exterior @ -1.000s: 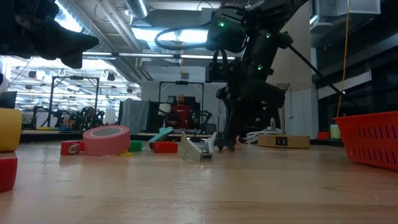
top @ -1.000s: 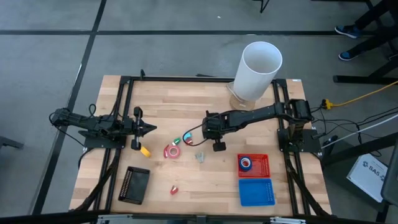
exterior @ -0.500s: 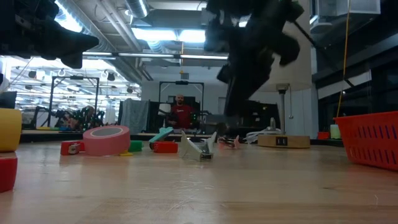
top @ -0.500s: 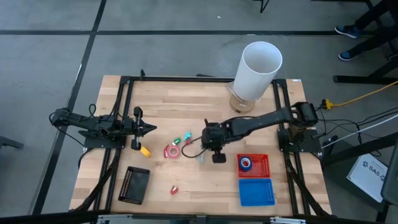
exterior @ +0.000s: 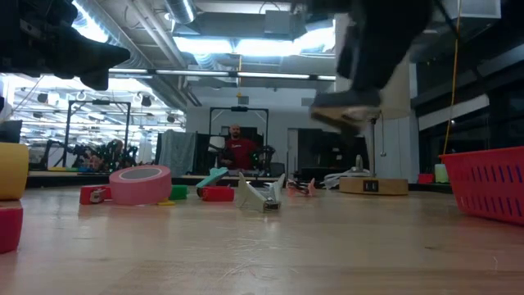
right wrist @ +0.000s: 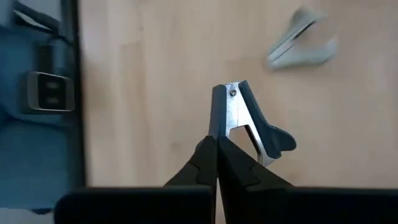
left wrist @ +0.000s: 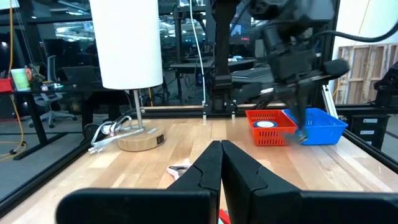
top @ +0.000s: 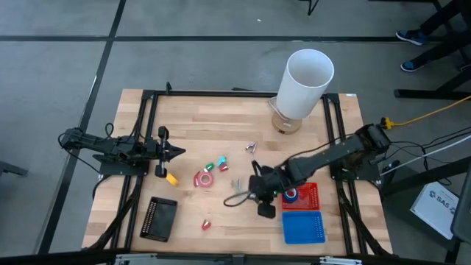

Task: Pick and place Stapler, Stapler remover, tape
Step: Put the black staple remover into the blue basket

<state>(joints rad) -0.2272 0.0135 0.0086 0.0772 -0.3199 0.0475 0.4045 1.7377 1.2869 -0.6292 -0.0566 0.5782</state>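
While its fingers pinch a small grey-and-silver metal staple remover [right wrist: 249,121], the right gripper [top: 254,193] hangs above the pale wooden surface [top: 221,110], at nine o'clock from the red mesh basket [top: 309,193]. The left gripper [top: 179,152], pressed together and empty, waits at the surface's nine o'clock edge.

- A grey floor [top: 206,44] crossed by dark lines surrounds the wooden counter [top: 221,118].
- Long ceiling lights [exterior: 237,75] glow among exposed pipes.
- A person [exterior: 237,147] sits far behind, beside dark frames and glass partitions.
- A yellow cable [top: 427,114] trails across the floor.
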